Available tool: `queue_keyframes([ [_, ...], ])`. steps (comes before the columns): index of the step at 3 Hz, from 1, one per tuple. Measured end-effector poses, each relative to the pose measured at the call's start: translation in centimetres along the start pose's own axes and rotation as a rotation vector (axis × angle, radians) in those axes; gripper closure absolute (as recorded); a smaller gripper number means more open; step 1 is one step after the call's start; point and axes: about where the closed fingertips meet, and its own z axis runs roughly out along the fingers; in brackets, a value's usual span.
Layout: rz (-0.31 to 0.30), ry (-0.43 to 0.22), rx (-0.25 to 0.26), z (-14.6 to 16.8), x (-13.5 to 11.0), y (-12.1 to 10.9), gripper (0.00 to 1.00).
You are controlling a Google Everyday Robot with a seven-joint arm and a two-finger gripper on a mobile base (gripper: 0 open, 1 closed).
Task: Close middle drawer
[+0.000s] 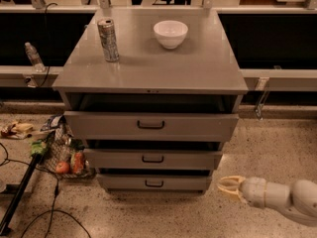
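Observation:
The middle drawer [152, 158] is the second of three grey fronts on the cabinet [148, 68], with a small black handle at its centre. A dark gap shows above its front, as with the other two drawers. My gripper [228, 186], pale yellow on a white arm, hovers low over the floor. It is to the right of the cabinet's lower right corner, level with the bottom drawer [153, 183], and touches no drawer. The top drawer [151, 125] is the widest front.
A silver can [108, 39] and a white bowl [170, 33] stand on the cabinet top. Left of the cabinet on the floor are a wire basket with fruit [67, 157], a black pole [20, 195] and cables. A plastic bottle [33, 56] stands on the left ledge.

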Motion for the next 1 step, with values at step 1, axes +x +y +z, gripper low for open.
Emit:
queue_keyframes([
  [1, 0.026, -0.035, 0.020, -3.50, 0.71, 1.30, 0.82],
])
